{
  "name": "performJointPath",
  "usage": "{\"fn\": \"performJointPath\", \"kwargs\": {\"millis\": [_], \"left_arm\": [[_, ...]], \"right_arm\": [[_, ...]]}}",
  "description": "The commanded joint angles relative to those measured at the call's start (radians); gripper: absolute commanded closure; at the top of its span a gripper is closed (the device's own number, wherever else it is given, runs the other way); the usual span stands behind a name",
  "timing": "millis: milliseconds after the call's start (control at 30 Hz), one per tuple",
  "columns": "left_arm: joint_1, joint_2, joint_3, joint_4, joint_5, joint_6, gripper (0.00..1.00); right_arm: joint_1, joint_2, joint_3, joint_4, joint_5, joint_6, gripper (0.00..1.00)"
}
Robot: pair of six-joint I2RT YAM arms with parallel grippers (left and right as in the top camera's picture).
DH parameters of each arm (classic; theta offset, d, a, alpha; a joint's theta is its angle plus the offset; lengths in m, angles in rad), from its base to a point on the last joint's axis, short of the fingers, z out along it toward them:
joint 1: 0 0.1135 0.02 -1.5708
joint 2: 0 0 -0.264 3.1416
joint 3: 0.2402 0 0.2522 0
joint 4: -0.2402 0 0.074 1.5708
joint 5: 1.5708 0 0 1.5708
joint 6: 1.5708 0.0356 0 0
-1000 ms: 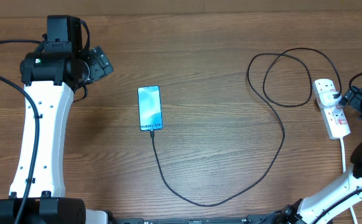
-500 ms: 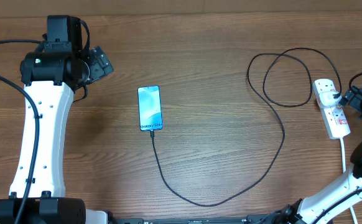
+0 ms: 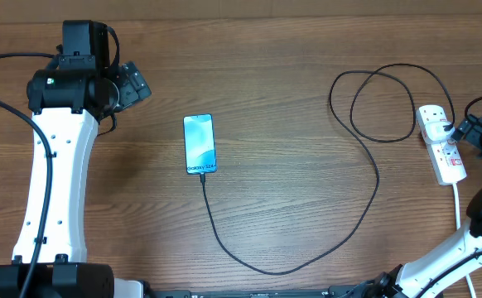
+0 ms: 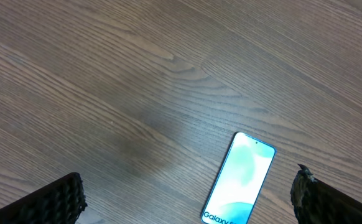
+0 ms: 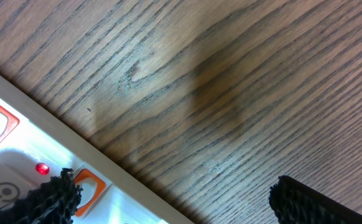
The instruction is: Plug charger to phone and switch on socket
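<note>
Charger (image 3: 207,201): tip meets the phone (image 3: 199,144). I log no movement over the last second.
Socket (image 3: 441,145): directly at my right claw (image 3: 459,130), jaws apart, gripping nothing. Red lamp (image 5: 41,168) glows, so I judge the task near complete.
Left claw (image 3: 135,83): apart, empty, phone well beyond its tips.

Probably a robot lab bench: twin arms (image 3: 55,165), wood-grain table (image 3: 291,83).

Even soft light, sharp focus, faint shadows
</note>
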Motion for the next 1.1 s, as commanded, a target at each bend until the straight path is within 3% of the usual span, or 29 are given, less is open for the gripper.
{"fn": "performJointPath", "kwargs": {"millis": [0, 500, 1067], "left_arm": [[0.0, -0.013, 0.004, 0.003, -0.017, 0.008, 0.0], [-0.001, -0.037, 0.003, 0.003, -0.017, 0.008, 0.01], [-0.001, -0.518, 0.003, 0.003, -0.017, 0.008, 0.0]], "right_arm": [[0.007, 0.005, 0.016, 0.007, -0.012, 0.002, 0.0], [0.007, 0.005, 0.016, 0.007, -0.012, 0.002, 0.0], [0.007, 0.005, 0.016, 0.007, -0.012, 0.002, 0.0]]}}
